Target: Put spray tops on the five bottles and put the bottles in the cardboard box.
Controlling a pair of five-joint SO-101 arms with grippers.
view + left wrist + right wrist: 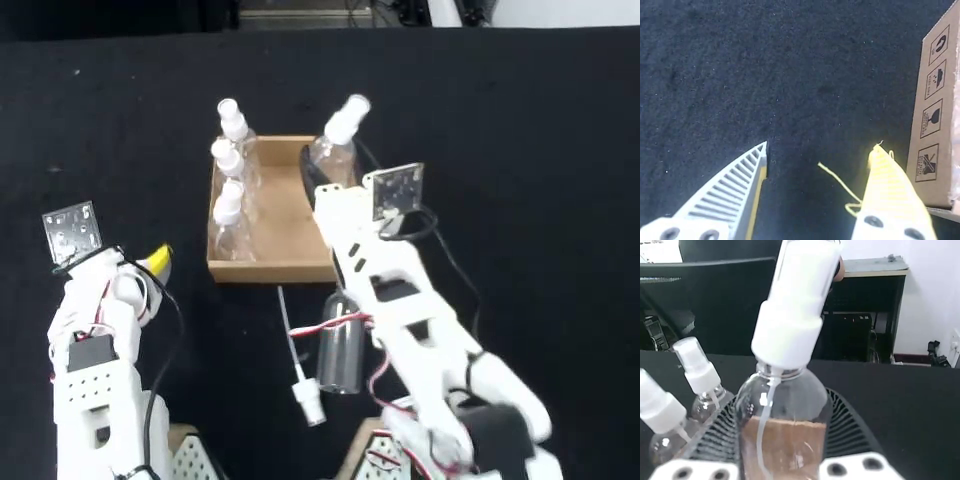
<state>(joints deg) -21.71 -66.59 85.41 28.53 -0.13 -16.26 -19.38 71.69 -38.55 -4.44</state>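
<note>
The cardboard box (pixel 285 215) sits mid-table with three capped bottles (pixel 231 215) along its left wall. My right gripper (pixel 322 172) is shut on a fourth clear bottle (pixel 782 432) with its white spray top (pixel 795 305) on, tilted over the box's right side. The boxed bottles (pixel 700 382) stand across the box to its left. An uncapped bottle (pixel 342 355) is on the cloth in front of the box, beside a loose spray top (pixel 309 398) with its long tube. My left gripper (pixel 820 167) is open over bare cloth left of the box (pixel 935 110).
Black cloth covers the whole table (pixel 520 150). The right arm (pixel 400 300) stretches over the uncapped bottle, its red and white wires crossing the bottle's neck. The left arm (pixel 95 360) stands at the front left. Room lies open right of the box.
</note>
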